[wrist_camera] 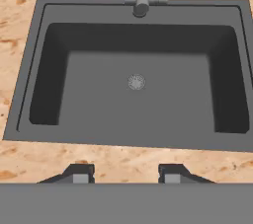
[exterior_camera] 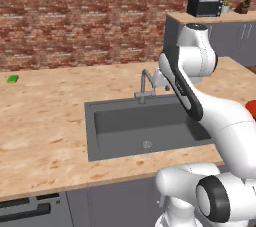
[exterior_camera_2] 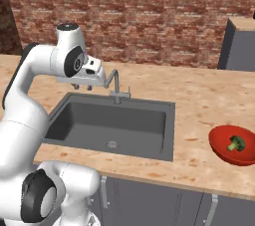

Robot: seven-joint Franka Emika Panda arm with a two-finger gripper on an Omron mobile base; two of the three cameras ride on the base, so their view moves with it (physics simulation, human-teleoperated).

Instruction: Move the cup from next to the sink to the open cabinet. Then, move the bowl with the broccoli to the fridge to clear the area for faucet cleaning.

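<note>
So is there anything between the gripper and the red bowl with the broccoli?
Nothing visible. The gripper hangs above the sink beside the faucet; the red bowl sits on open counter to the sink's right, with bare wood between.

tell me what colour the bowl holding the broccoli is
Glossy red. The bowl, with the broccoli in it, shows best in the right base view.

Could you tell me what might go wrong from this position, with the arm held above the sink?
1. The end effector hangs open and empty over the sink, close to the faucet; a careless swing could knock the spout.
2. The bowl sits near the counter's front edge, so a clumsy grasp could push it off.
3. The broccoli lies loose inside, so tilting the bowl could spill it.
</note>
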